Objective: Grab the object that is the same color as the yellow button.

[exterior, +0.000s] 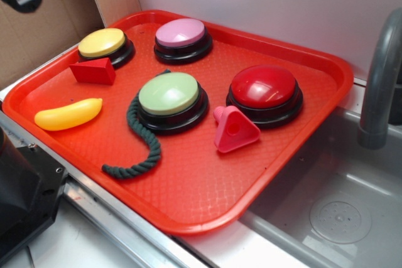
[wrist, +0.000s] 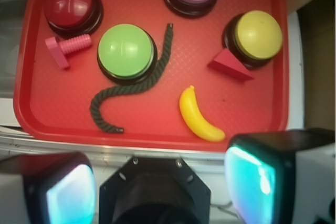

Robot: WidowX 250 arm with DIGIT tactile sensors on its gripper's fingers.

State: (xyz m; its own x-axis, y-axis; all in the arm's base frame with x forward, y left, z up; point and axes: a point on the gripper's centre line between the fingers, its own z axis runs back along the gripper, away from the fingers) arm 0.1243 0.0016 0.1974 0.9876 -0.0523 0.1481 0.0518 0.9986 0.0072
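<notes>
Red tray sits on the bench beside a sink, everything for the task laid out on it. Yellow button is at the tray's far left corner in the exterior view, with a red wedge block just in front of it, close enough that it may be touching the black base, hard to tell.

Target is the yellow toy banana, the only loose item matching the button's colour. It lies flat on the tray floor near the edge nearest the robot, apart from the wedge and well apart from the green button. Clear tray on all sides, so a top-down grab looks unobstructed.

Dark green rope curls round the green button's base and trails toward the near edge; not in the banana's way. Pink bolt-like toy rests by the red button; pink-topped button sits at the back.

Pincer hangs above the tray's near edge, pads spread wide, nothing between them. Banana lies just beyond the right pad in the wrist view, so judged: approach already under way, needs forward shift and descent, fingers across the banana's narrow width.
</notes>
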